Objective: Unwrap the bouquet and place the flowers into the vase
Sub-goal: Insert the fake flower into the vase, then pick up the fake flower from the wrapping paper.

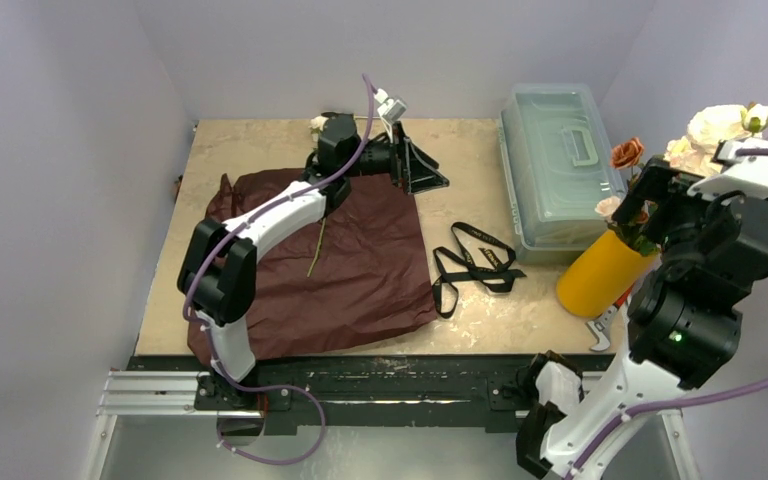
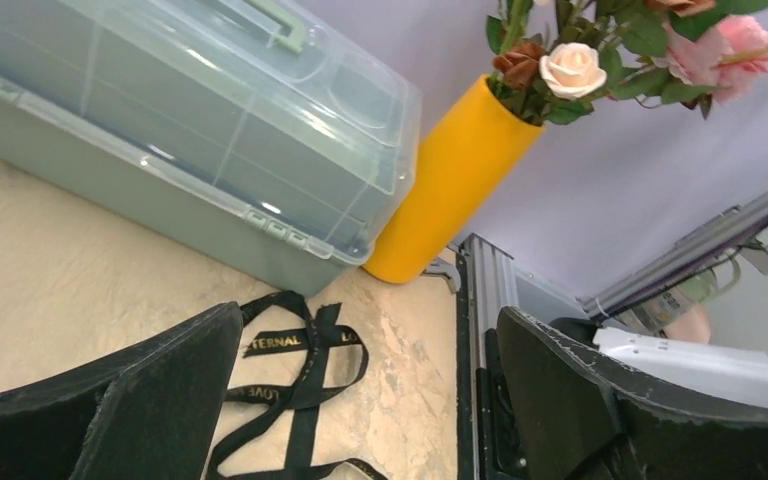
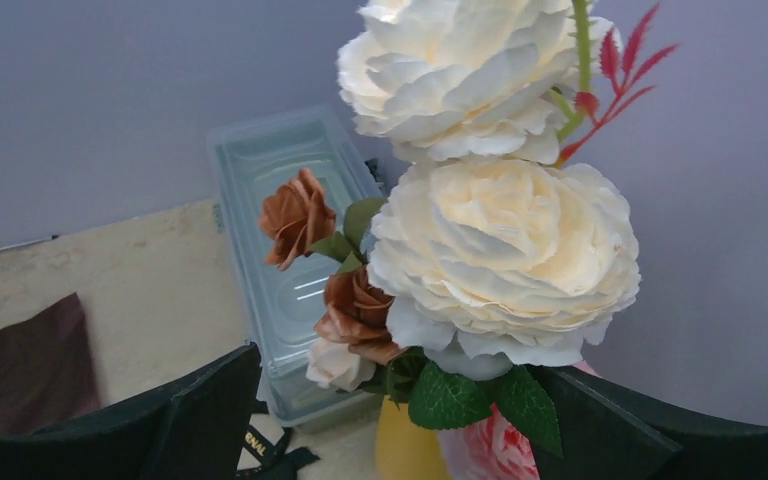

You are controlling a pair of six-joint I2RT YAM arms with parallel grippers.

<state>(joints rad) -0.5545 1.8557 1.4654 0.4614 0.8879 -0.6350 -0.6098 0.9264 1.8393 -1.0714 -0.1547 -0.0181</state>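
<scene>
Both jaws stand spread wide and hold nothing. The right jaws are on either side of the flowers [image 3: 505,260] standing in the vase [image 1: 600,275], at the right of the table [image 1: 250,150], just beside the clear box [image 1: 555,170]. One more stem [image 1: 316,245] lies on the maroon paper [image 1: 380,270], partly under the left arm [image 1: 280,205]. It looks light, with a rather stiff stem and soft petals; I would pinch the bare stem, not the head. The left arm is stretched far, its jaws turned sideways toward the ribbon [image 1: 475,262].
</scene>
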